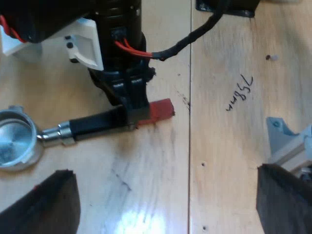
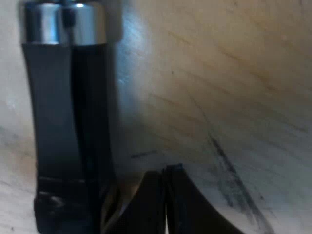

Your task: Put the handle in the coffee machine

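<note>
Pale wooden tabletop (image 1: 229, 161) with a handwritten mark. The metal holder (image 1: 58, 132) lies flat on it, loose. From its basket the dark handle (image 1: 95, 124) runs toward 3 o'clock, red end (image 1: 161, 109) outermost. Right gripper (image 1: 131, 105): fingers together, tips at the handle beside the red end. Left gripper (image 1: 165, 170) hovers above, fingers wide apart.

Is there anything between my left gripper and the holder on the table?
Nothing lies between the left gripper and the holder, only bare table. The right gripper is at its handle, by the red end.
</note>
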`<control>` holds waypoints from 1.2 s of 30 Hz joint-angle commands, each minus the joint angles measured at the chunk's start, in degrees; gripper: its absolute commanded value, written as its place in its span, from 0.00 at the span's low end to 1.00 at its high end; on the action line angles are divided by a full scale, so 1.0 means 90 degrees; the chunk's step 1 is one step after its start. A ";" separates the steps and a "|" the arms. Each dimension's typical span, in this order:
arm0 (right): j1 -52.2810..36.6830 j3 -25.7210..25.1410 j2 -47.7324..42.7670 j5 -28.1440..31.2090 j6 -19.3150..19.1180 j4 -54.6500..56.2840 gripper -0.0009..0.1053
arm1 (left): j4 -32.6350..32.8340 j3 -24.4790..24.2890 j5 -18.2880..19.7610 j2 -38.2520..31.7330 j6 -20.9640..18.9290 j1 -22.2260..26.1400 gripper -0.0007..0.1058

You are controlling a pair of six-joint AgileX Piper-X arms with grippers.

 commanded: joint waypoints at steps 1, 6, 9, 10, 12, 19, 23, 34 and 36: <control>0.0020 -0.0039 0.0354 -0.0076 0.0020 -0.0301 0.01 | 0.0250 -0.0001 0.0025 0.0005 -0.0013 -0.0015 0.72; 0.0020 -0.0039 0.0353 -0.0272 0.0210 -0.0558 0.01 | 0.0318 -0.0001 -0.0331 0.0005 -0.0013 -0.0002 0.72; 0.0020 -0.0039 0.0353 -0.0455 0.0473 -0.0728 0.01 | 0.0318 -0.0001 -0.0623 0.0005 -0.0013 -0.0002 0.72; 0.0020 -0.0039 0.0353 -0.0559 0.0481 -0.0771 0.01 | 0.0318 -0.0001 -0.0743 0.0005 -0.0013 -0.0002 0.72; 0.0114 -0.0039 0.0353 -0.0587 0.0578 -0.0912 0.01 | 0.0330 -0.0001 -0.1182 0.0005 -0.0013 -0.0002 0.72; 0.0643 -0.0039 0.0451 -0.0587 0.0874 -0.1494 0.01 | 0.0357 -0.0001 -0.1376 -0.0027 -0.0385 0.0245 0.72; 0.0945 -0.0039 0.0660 -0.0605 0.1280 -0.2080 0.01 | 0.0353 -0.0001 -0.1376 -0.0070 -0.0400 0.0244 0.72; 0.1423 -0.0039 0.1080 -0.0491 0.2281 -0.4207 0.01 | 0.0629 -0.0001 -0.1395 -0.0070 -0.0400 0.0244 0.72; 0.1423 -0.0039 0.1078 -0.0340 0.2295 -0.4481 0.01 | 0.0644 -0.0001 -0.1395 -0.0070 -0.0400 0.0244 0.72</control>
